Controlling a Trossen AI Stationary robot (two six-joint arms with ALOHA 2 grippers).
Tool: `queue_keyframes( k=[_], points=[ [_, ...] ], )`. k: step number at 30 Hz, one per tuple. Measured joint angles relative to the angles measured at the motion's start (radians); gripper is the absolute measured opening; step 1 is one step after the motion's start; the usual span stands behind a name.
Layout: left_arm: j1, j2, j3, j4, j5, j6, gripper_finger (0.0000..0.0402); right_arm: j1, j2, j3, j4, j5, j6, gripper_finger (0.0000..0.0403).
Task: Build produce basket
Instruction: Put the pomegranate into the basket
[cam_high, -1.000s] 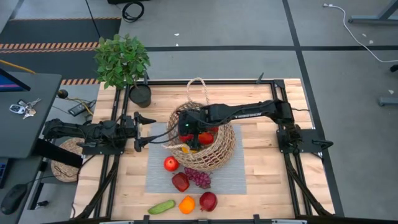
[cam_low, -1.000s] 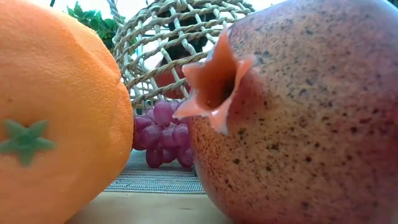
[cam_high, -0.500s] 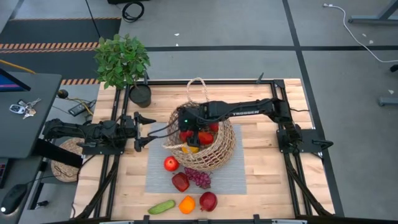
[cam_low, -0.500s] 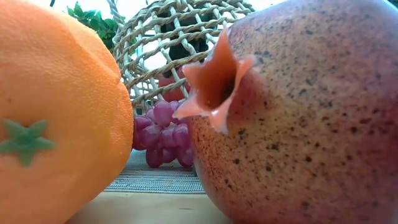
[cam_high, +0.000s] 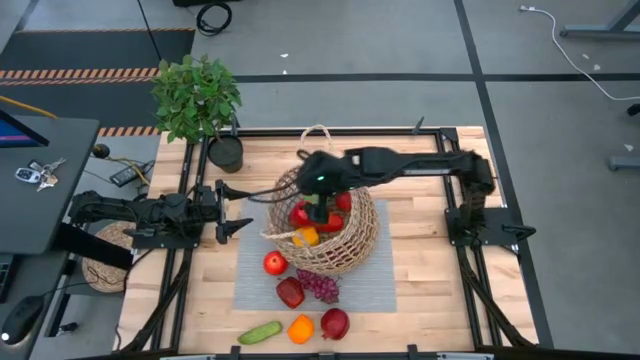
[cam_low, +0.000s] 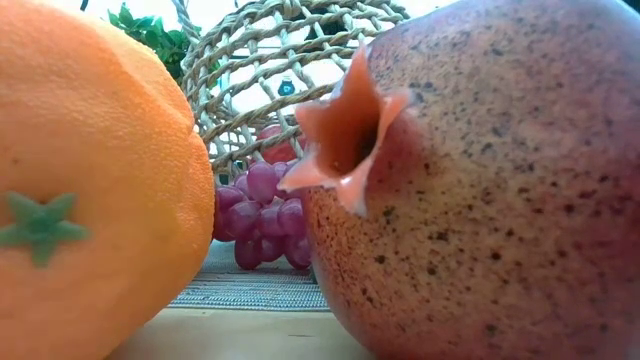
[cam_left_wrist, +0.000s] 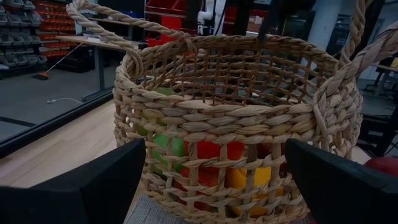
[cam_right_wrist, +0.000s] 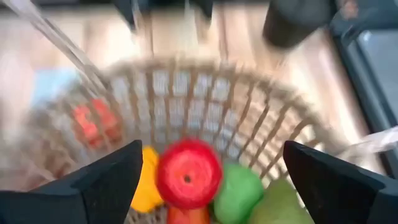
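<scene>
Six pieces of produce (cam_high: 298, 293) are counted on the table beside the basket (cam_high: 350, 250), over which the right gripper (cam_high: 318, 192) is spread empty, the left gripper (cam_high: 232, 212) likewise unclenched nearby.

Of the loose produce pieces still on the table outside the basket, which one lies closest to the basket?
The purple grape bunch: it lies against the round tan wicker basket's near wall, while the red apple sits slightly apart and the cucumber, orange and pomegranate lie farther off.

I see bare table (cam_high: 420, 290) right of the mat; the plant (cam_high: 197, 95) crowds the far left.
</scene>
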Motion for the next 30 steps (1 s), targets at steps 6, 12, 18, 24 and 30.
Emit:
queue_keyframes(
  k=[6, 12, 18, 24, 30],
  points=[
    [0.0, 0.0, 0.0, 0.0, 0.0, 0.0, 0.0392, 0.077, -0.133, 0.0, 0.074, -0.002, 0.052, 0.0391],
    [0.0, 0.0, 0.0, 0.0, 0.0, 0.0, 0.0392, 0.268, -0.188, 0.001, 0.162, 0.002, -0.014, 0.0391],
    [0.0, 0.0, 0.0, 0.0, 0.0, 0.0, 0.0392, 0.459, -0.137, 0.001, 0.206, 0.025, -0.077, 0.0391],
    [0.0, 0.0, 0.0, 0.0, 0.0, 0.0, 0.0392, 0.584, -0.002, 0.0, 0.178, 0.087, -0.056, 0.0391],
    [0.0, 0.0, 0.0, 0.0, 0.0, 0.0, 0.0392, 0.645, 0.185, -0.001, 0.163, 0.089, -0.009, 0.0391]
  ],
)
